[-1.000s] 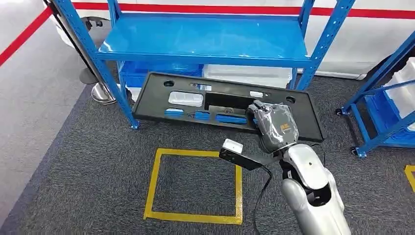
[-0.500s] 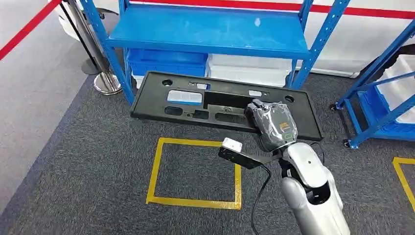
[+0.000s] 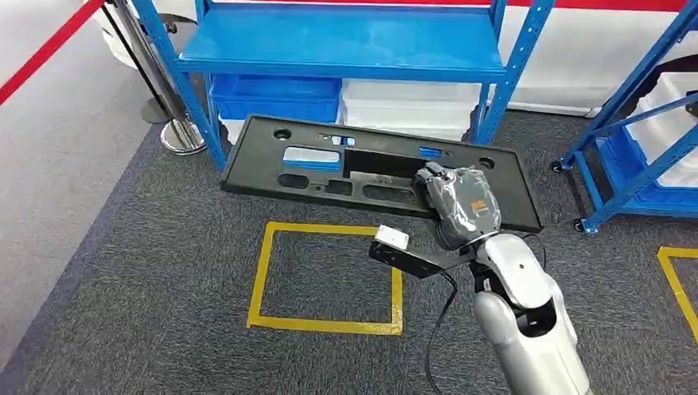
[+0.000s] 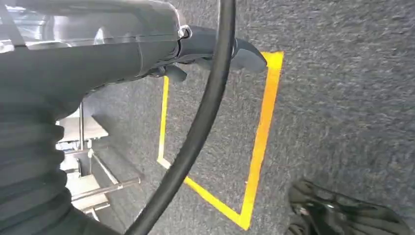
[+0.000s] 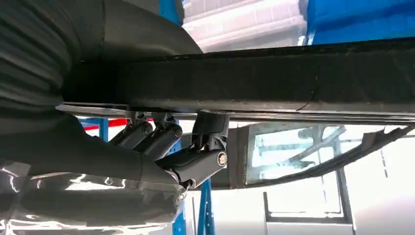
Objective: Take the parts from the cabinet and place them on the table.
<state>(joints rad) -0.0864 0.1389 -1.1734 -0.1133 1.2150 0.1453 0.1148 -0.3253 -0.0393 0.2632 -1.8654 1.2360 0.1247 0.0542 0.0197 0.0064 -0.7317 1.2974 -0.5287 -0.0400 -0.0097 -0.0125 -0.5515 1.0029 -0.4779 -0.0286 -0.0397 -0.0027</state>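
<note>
The part (image 3: pixel 329 164) is a long, flat black plastic panel with several cut-outs and holes along its length. In the head view it is held off the grey carpeted floor (image 3: pixel 123 271), in front of the blue cabinet (image 3: pixel 346 41), roughly level and running crosswise, its right end slightly nearer the robot.

The right hand (image 3: pixel 461 202) grips the panel along its near edge, well right of the panel's middle. In the right wrist view the fingers (image 5: pixel 156 137) reach over the panel edge and bear against its upper face, so the hand is closed on the part. The left hand (image 4: pixel 215 49) hangs over the floor; its fingers are too little seen to judge how far they are open.

Handling, as a judgement: the panel appears stiff and light for its length, but the grip is off-centre, so the long free end will tend to droop and swing. The smooth plastic may slip on the fingers. A hold nearer mid-length, or at a cut-out rim, would be steadier.

Blue and white bins (image 3: pixel 346 95) stand under the cabinet shelf. A yellow taped square (image 3: pixel 329 276) marks the floor just in front of the robot.
</note>
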